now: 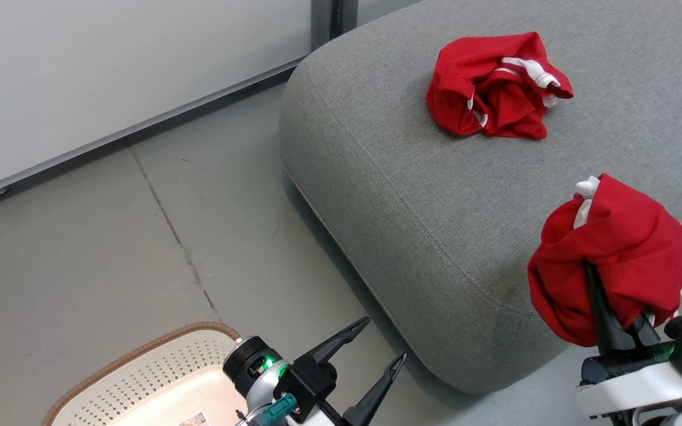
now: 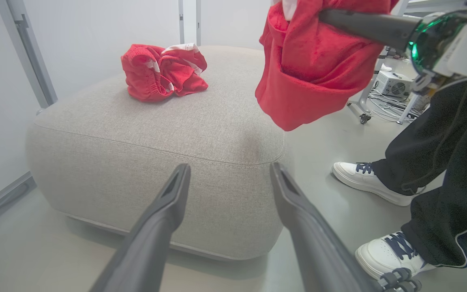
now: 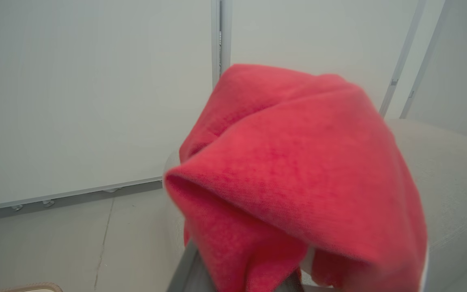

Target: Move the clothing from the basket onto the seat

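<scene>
**Item 1, basket** point(image 1: 140, 355): cream perforated plastic with a brown woven-look rim, at the head view's bottom edge. A sticker point(image 1: 194, 420) lay on its bottom, its print too small to read.

**Item 2, left gripper** point(image 1: 385, 337): jaws spread wide and holding nothing. The fingers pointed at the seat's near corner, above the grey floor point(image 1: 80, 254).

**Item 3, right gripper** point(image 1: 616, 322): fingers drawn close together, pinching the held red garment point(image 1: 619, 254). The garment draped over them in a bundle at the seat's near edge. White trim point(image 1: 586, 192) showed at its top, with any lettering unreadable.

**Item 4, seat** point(image 1: 436, 195): grey upholstery with a rounded corner and a stitched seam along the edge. Open fabric lay between the two garments.

**Item 5, second red garment** point(image 1: 495, 89): crumpled, with white bands, resting on the seat farther back and well apart from the held one.

**Item 6, surroundings**: a person's white trainers point(image 2: 363, 180) and dark trousers point(image 2: 440, 162) stood on the floor beside the seat, close to the right arm. A pale box point(image 2: 391, 83) with cables sat beyond them. A white wall panel point(image 1: 110, 71) stood behind.
</scene>
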